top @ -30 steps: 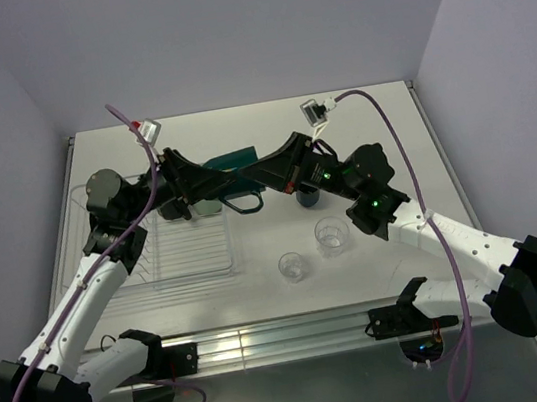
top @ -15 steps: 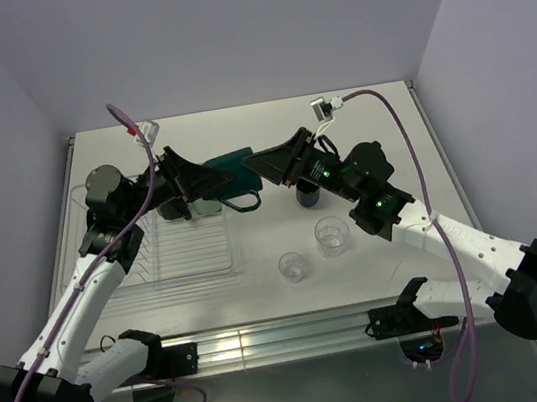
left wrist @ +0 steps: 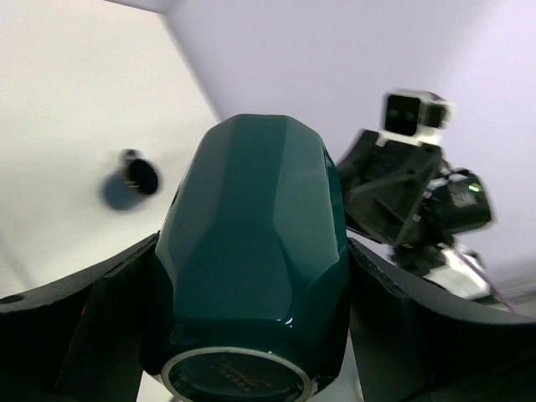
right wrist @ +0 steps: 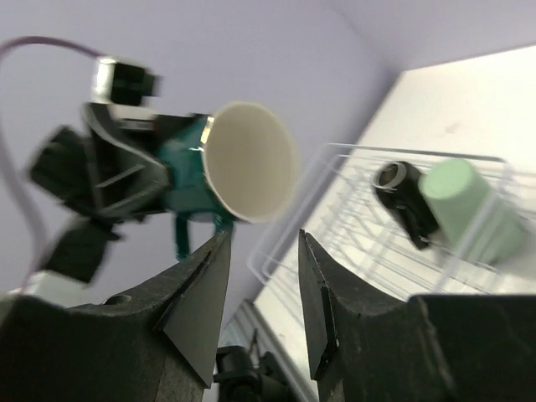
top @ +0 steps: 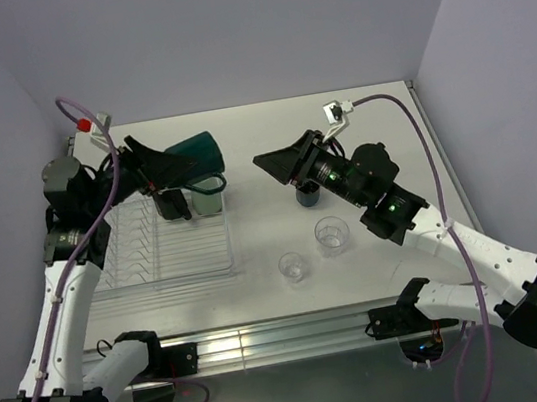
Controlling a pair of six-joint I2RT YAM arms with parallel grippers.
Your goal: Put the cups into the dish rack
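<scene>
Dark green mug [top: 199, 153] is in the air, clamped on its side between the left fingers [left wrist: 92, 327] above the far right corner of the dish rack [top: 170, 251]. The lettering on its base is too blurred to read. Mint tumbler [top: 207, 202] and black mug [top: 172, 207] sit in the rack. Right fingers [right wrist: 197, 310] hang parted and empty over the worktop [top: 388, 122], near the navy mug [top: 305, 196].

The dark green mug [left wrist: 251, 251] between my left fingers [left wrist: 75, 335] is glossy glazed ceramic with a smooth, duller cream inside, the fingers are matt black plastic, the dish rack [top: 195, 247] is clear shiny plastic, and the clear tumblers [top: 293, 266] [top: 330, 235] right of the rack gleam on the matt white surface [top: 368, 125].
</scene>
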